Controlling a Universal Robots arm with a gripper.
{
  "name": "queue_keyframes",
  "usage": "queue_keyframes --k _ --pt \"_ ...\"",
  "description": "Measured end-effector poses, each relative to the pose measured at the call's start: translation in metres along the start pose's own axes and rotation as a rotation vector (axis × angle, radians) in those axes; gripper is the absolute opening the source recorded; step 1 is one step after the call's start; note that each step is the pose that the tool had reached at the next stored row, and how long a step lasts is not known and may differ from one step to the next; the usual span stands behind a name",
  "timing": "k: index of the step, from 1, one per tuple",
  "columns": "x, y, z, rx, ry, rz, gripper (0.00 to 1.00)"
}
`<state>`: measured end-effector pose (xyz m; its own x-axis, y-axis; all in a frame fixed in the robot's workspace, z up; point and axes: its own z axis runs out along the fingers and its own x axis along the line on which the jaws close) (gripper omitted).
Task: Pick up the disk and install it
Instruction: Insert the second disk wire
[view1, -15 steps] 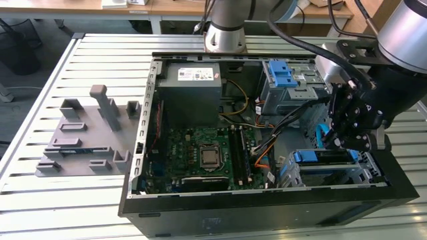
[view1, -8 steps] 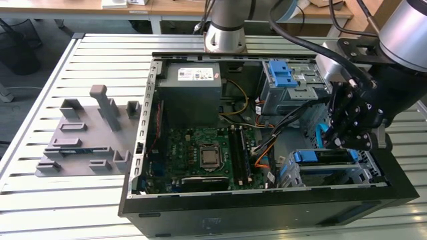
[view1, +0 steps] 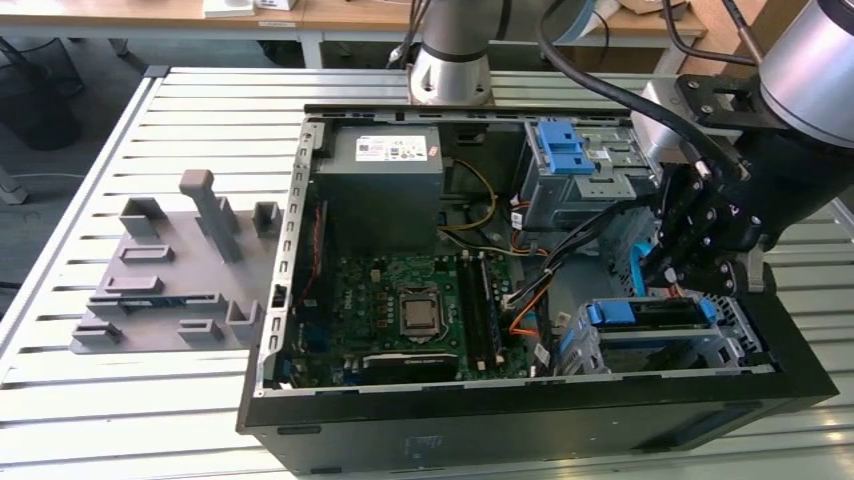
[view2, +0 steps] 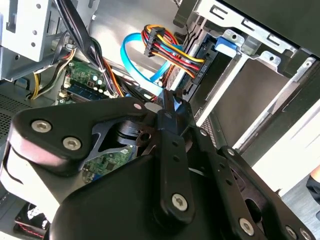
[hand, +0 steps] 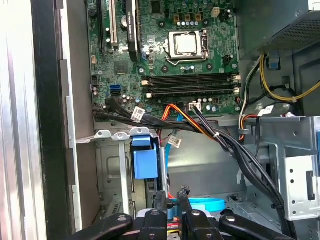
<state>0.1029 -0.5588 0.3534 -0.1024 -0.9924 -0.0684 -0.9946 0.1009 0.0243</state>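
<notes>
The big black metal computer case lies open on the ribbed silver table. The black claw is slightly open, holding nothing. In the exterior view, the flat disk in its blue plastic bracket sits in the case's bay. The first wrist view shows the green board.

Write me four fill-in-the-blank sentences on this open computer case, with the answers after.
1. The gripper hangs inside the case above the drive cage with the ____ plastic latch.
2. The case lies on a ____ table.
3. In the exterior view, a grey fixture sits to the case's ____.
4. The motherboard's CPU socket has no ____ mounted.

Answers: blue; slatted; left; cooler
</notes>
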Motion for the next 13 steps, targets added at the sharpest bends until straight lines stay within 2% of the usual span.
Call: queue_keyframes --k 4,5,11,12,13 --pt "0.0001 0.0 0.0 0.0 0.0001 0.0 0.22" --pt "0.0 0.0 0.0 0.0 0.0001 0.0 0.16" --pt "0.0001 0.0 0.0002 0.0 0.0005 0.0 0.16" --pt "0.0001 -0.0001 0.0004 0.001 0.0104 0.0 0.16" --pt "0.0001 -0.0001 0.0005 0.0024 0.0237 0.0 0.16"
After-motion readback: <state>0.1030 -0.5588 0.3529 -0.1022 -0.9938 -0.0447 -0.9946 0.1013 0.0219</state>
